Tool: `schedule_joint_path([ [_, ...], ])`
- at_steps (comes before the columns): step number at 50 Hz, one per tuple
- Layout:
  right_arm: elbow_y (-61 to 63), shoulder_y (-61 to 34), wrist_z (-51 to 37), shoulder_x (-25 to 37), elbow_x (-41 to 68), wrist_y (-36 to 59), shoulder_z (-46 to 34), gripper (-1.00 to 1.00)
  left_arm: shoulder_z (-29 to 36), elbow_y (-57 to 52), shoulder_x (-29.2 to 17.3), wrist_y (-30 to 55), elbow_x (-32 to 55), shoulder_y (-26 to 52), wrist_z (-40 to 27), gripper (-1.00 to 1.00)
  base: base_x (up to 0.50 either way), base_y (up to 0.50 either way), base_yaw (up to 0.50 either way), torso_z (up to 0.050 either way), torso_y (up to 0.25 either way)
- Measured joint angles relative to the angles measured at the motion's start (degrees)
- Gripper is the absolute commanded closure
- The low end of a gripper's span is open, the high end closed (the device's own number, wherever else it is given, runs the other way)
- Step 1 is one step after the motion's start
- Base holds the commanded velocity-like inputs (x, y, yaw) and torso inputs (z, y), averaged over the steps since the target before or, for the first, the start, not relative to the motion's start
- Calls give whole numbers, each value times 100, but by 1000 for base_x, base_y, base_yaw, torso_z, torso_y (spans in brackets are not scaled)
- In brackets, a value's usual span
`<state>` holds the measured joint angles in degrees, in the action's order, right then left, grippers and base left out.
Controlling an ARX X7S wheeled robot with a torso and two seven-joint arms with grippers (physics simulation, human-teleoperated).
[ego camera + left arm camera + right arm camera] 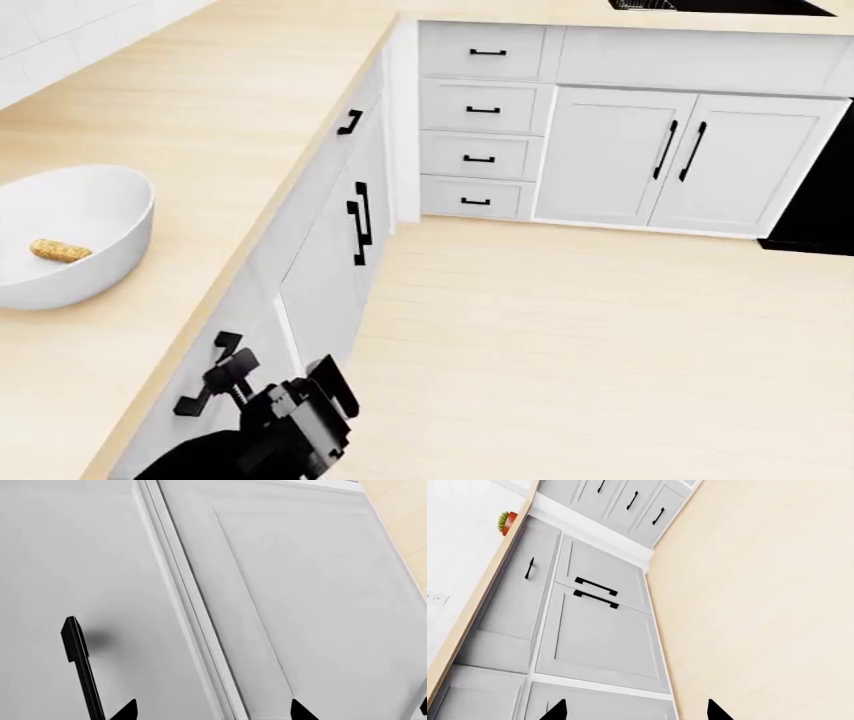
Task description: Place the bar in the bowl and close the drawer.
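Note:
The white bowl point(80, 215) stands on the wooden counter at the left of the head view. The tan bar point(60, 250) lies inside it. Under the counter edge, a drawer front with a black pull handle point(200, 388) looks flush with the cabinet face. My left arm point(287, 425) hangs right beside that handle. My left gripper point(213, 711) is open and faces a white cabinet door, with nothing between its fingertips. My right gripper point(635, 711) is open and empty too, pointing along the cabinet fronts. It does not show in the head view.
A second drawer handle point(350, 122) and paired door handles point(358, 222) line the same cabinet run. Stacked small drawers point(481, 110) and double doors point(681, 150) fill the far wall. A black door handle point(80, 665) is close to my left fingertips. A red object point(507, 522) stands on the counter.

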<state>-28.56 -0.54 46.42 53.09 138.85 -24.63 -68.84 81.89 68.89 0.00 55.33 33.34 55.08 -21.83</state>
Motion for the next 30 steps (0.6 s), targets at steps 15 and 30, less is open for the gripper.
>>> schedule_joint_path([
  [15, 45, 56, 1, 8, -8, -49, 36, -100, -165, 117, 1, -16, -197, 20, 104, -100, 1, -4, 1, 0, 0],
  [30, 40, 62, -16, -11, -36, -58, 45, -100, -515, 141, 1, -21, -588, 22, 289, -100, 10, -2, 5, 0, 0],
])
